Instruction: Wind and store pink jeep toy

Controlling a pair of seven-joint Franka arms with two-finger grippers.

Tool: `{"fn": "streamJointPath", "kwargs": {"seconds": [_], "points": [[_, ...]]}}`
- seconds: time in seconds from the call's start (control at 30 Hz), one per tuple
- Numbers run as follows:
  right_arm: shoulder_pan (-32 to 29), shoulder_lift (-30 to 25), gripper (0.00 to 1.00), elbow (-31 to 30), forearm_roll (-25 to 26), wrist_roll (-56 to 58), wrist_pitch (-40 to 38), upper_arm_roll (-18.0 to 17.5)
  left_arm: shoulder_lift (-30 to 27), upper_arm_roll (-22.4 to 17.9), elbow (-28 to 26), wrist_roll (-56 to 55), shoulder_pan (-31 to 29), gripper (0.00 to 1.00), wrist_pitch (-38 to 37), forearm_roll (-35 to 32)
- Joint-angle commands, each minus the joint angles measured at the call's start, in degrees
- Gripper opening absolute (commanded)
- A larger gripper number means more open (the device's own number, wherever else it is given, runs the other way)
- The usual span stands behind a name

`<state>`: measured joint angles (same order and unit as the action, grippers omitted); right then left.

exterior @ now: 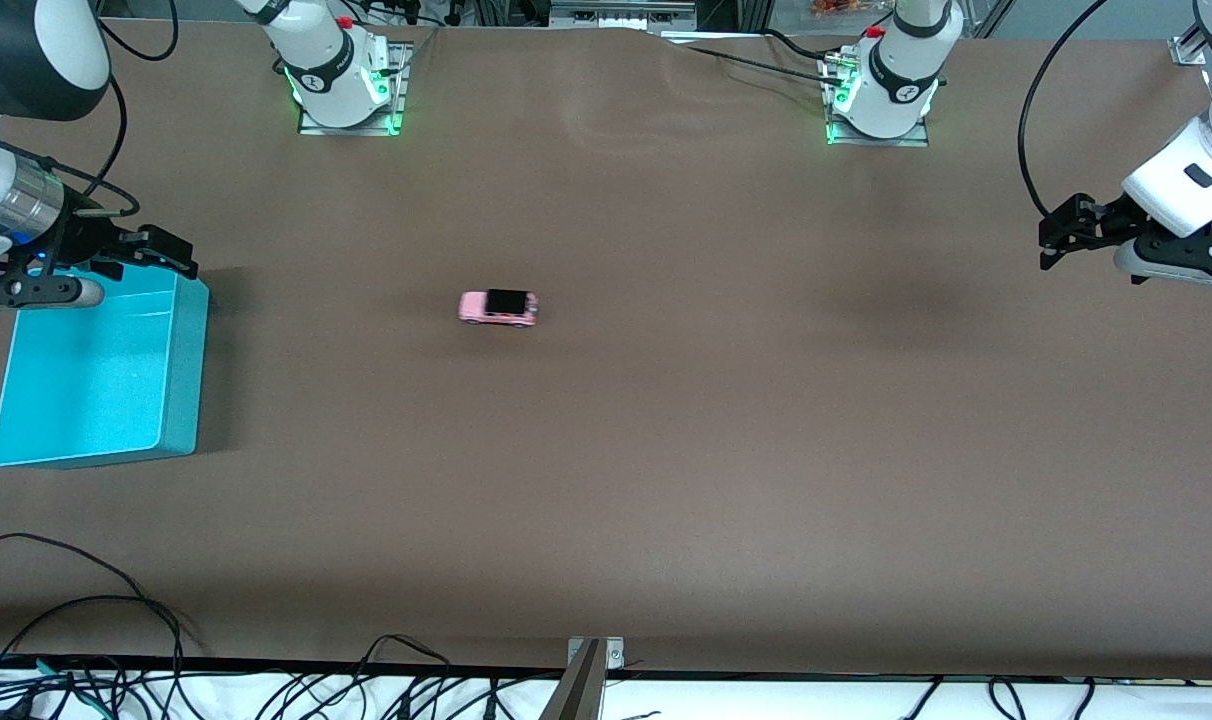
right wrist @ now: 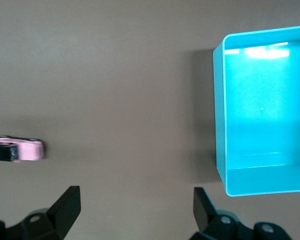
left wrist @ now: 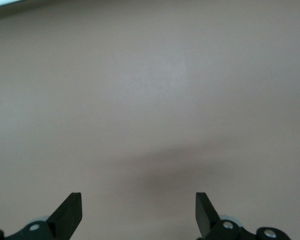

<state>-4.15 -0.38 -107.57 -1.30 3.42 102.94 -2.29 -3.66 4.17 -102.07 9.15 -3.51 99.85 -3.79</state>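
While both arms wait apart, one brown tabletop (exterior: 726,450) carries one teal bin (exterior: 96,380) at the right arm's end. The right gripper (exterior: 116,262) hangs over bare table beside the bin, jaws wide, empty. The left gripper (exterior: 1051,240) hangs over the left arm's end, likewise spread and empty. One pink jeep toy (exterior: 498,308) sits mid-table. No readable writing.

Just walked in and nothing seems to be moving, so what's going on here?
Nothing is being handled yet. The pink jeep toy sits alone mid-table on its wheels. The teal bin at the right arm's end holds nothing. The right claw hangs open over bare table beside the bin, and the left claw hangs open over bare table at the left arm's end.
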Motion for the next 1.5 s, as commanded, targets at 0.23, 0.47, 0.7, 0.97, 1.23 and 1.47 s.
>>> {"fn": "streamJointPath", "kwargs": {"seconds": [0.23,0.47,0.7,0.97,1.23,1.47], "points": [[-0.16,-3.04,1.00,-7.47,-0.89,5.72,6.57,-0.26,0.23,-3.38,-0.85,-4.31,-0.09,1.00,-5.90,7.04],[-0.16,-3.04,1.00,-10.90,-0.98,14.94,11.93,-0.26,-3.02,-3.38,-4.89,-4.40,-0.27,1.00,-5.72,6.77],[-0.16,-3.92,1.00,-18.01,-1.24,23.90,20.01,-0.08,-4.16,-3.29,-6.38,-3.96,-0.27,1.00,-5.81,6.16],[-0.16,-4.36,0.98,-25.57,-1.33,38.40,27.31,0.53,-5.04,-3.29,-7.44,-4.05,-0.71,1.00,-5.55,6.95],[-0.51,-2.35,0.98,-30.15,-5.72,59.39,34.34,4.04,-4.96,-3.29,-7.44,-6.15,-0.71,1.00,-5.55,6.95],[-0.51,2.23,0.98,-32.87,-16.34,84.35,38.99,8.36,-4.69,-3.11,-7.09,-6.77,-0.71,1.00,-5.98,6.95]]}}
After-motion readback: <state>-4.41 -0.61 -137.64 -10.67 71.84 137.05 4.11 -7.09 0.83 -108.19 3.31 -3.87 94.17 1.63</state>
